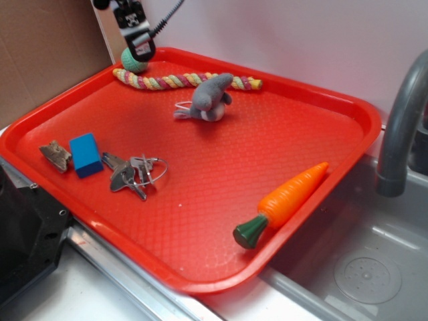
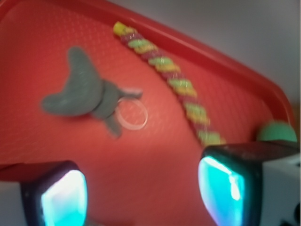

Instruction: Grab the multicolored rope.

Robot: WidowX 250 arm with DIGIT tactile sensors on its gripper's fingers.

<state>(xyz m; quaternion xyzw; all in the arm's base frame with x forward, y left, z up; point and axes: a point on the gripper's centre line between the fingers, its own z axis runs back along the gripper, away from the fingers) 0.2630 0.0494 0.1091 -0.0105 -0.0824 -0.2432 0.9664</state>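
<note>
The multicolored rope (image 1: 184, 81) lies along the far edge of the red tray (image 1: 221, 180), twisted in red, yellow, green and pink. In the wrist view the rope (image 2: 169, 75) runs diagonally from top centre to the right fingertip. My gripper (image 1: 140, 50) hovers above the rope's left end, over the small green knitted ball (image 1: 134, 61). In the wrist view the gripper (image 2: 141, 193) is open and empty, with bare tray between the glowing pads (image 2: 221, 188). The ball (image 2: 276, 132) peeks out at the right.
A grey plush animal with a ring (image 1: 210, 98) sits just in front of the rope's middle; it also shows in the wrist view (image 2: 82, 92). A blue block (image 1: 85, 154), keys (image 1: 137, 174) and a toy carrot (image 1: 284, 202) lie nearer. A sink and faucet (image 1: 401, 127) are right.
</note>
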